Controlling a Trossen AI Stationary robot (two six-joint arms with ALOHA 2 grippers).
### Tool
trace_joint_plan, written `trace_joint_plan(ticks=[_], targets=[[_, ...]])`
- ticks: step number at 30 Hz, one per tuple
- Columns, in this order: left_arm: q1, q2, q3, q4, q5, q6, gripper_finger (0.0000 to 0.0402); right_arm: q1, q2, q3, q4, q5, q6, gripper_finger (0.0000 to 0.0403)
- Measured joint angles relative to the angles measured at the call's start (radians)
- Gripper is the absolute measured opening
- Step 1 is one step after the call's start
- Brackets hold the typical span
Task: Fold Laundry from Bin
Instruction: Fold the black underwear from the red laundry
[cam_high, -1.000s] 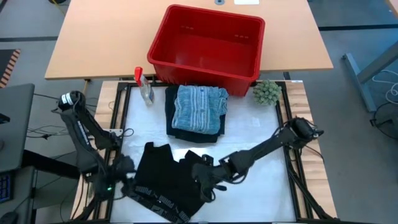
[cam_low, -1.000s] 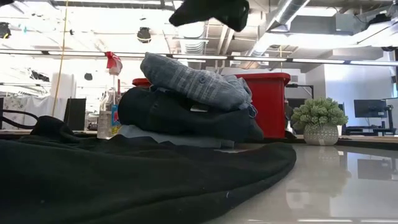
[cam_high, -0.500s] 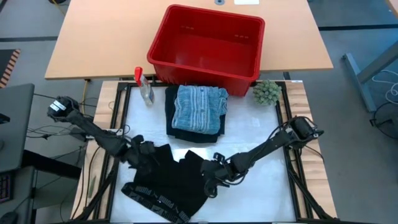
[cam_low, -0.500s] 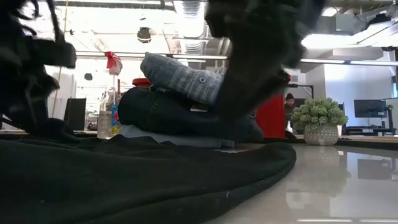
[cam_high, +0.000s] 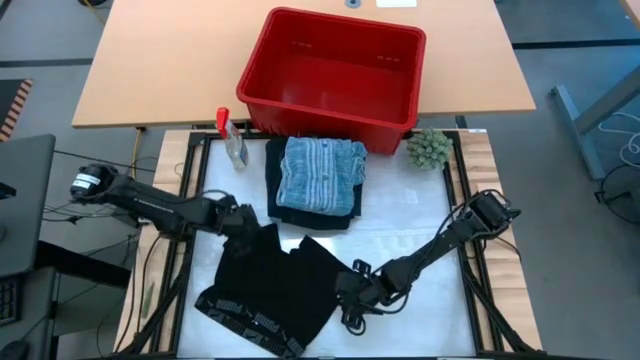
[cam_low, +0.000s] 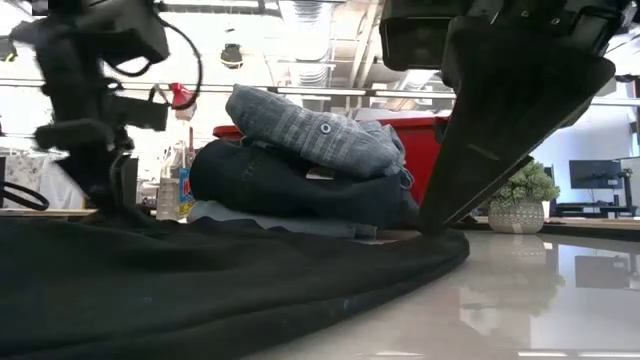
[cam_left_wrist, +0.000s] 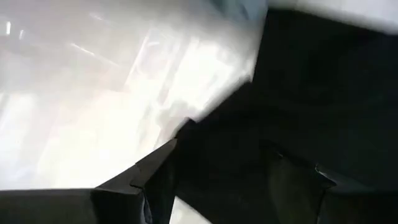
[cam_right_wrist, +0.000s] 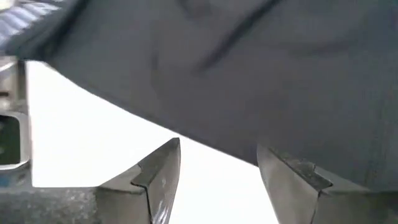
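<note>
The left claw (cam_high: 252, 222) is standing spread at the black garment's (cam_high: 270, 290) far-left corner, and the right claw (cam_high: 352, 296) is standing spread at its right edge, both low on the white worktop (cam_high: 420, 215). Folded laundry (cam_high: 318, 180) is sitting stacked before the red bin (cam_high: 333, 70); bare worktop is lying to the right.

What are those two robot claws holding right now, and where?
Nothing, it seems. The left gripper and right gripper sit open at opposite edges of the black garment, not yet clamped on it.
</note>
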Motion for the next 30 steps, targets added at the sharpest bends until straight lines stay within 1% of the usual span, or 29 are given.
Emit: trace_joint_plan(ticks=[2,5,8,11,13,14,16,19,22,24,26,30], targets=[[0.019,-0.027,0.063,-0.065,-0.001,0.011,0.0202,0.0,-0.028,0.0,-0.005,-0.021,-0.042,0.0239],[0.019,-0.079,0.17,-0.137,-0.004,0.046,0.0193,-0.004,-0.086,0.001,-0.034,-0.026,-0.134,0.0239],[0.005,-0.123,0.274,-0.16,0.015,0.011,0.0183,-0.007,-0.137,0.001,-0.071,-0.044,-0.243,0.0239],[-0.077,-0.147,0.331,-0.058,0.077,-0.035,0.0175,-0.007,-0.174,0.001,-0.111,-0.049,-0.418,0.0239],[-0.178,-0.143,0.334,0.019,0.084,-0.057,0.0171,-0.007,-0.186,0.001,-0.146,-0.05,-0.529,0.0239],[-0.229,-0.134,0.33,0.049,0.072,-0.061,0.0169,-0.007,-0.188,0.001,-0.165,-0.05,-0.575,0.0239],[-0.335,-0.101,0.325,0.116,0.024,-0.082,0.0165,-0.007,-0.184,0.001,-0.195,-0.051,-0.653,0.0239],[-0.486,-0.021,0.321,0.176,-0.053,-0.161,0.0161,-0.007,-0.168,0.001,-0.221,-0.052,-0.752,0.0239],[-0.595,0.086,0.33,0.239,-0.071,-0.231,0.0157,0.001,-0.163,0.001,-0.261,-0.051,-0.853,0.0239],[-0.64,0.157,0.355,0.239,-0.079,-0.298,0.0153,0.0,-0.164,0.001,-0.261,-0.041,-0.893,0.0239],[-0.667,0.222,0.382,0.242,-0.081,-0.343,0.0149,0.001,-0.165,0.001,-0.261,-0.02,-0.895,0.0239],[-0.702,0.36,0.434,0.236,-0.079,-0.374,0.0141,-0.008,-0.165,0.001,-0.26,-0.005,-0.929,0.0239]])
